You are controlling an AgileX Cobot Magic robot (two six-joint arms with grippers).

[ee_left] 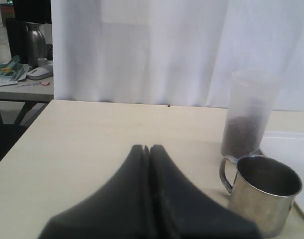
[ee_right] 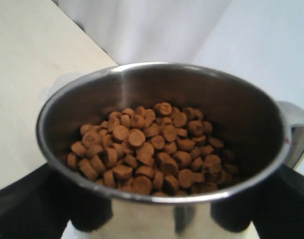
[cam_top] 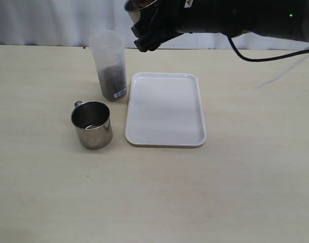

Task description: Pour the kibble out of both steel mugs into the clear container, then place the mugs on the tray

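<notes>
Steel mugs are two in number, and they are in different places. The held mug (cam_top: 140, 6) is up in the air at the far side of the table (cam_top: 245, 177), in the right gripper (cam_top: 148, 31). In the exterior view it appears higher than the mouth of the container (cam_top: 108, 48) and a little to the right of it. The black fingers (ee_right: 27, 209) of this gripper press on the mug wall from two opposite sides, so this hand is pinching the mug. In the right wrist view, brown kibble (ee_right: 147, 149) lies in a thick layer over the bottom of the mug, and the handle shows at one side.

The empty mug (cam_top: 92, 124) stands upright on the table, just beside the left long edge of the tray (cam_top: 167, 136) and apart from it. Its handle points to the far left, and its inside shows bare metal.

The container stands upright close to the far left corner of the tray. Dark kibble fills about its lower half, and a small label (cam_top: 120, 93) sits near the base.

The tray is white and lies flat on the table.

The left gripper (ee_left: 148, 148) is held up over the table, near the empty mug. Its two dark jaws are pressed together.
</notes>
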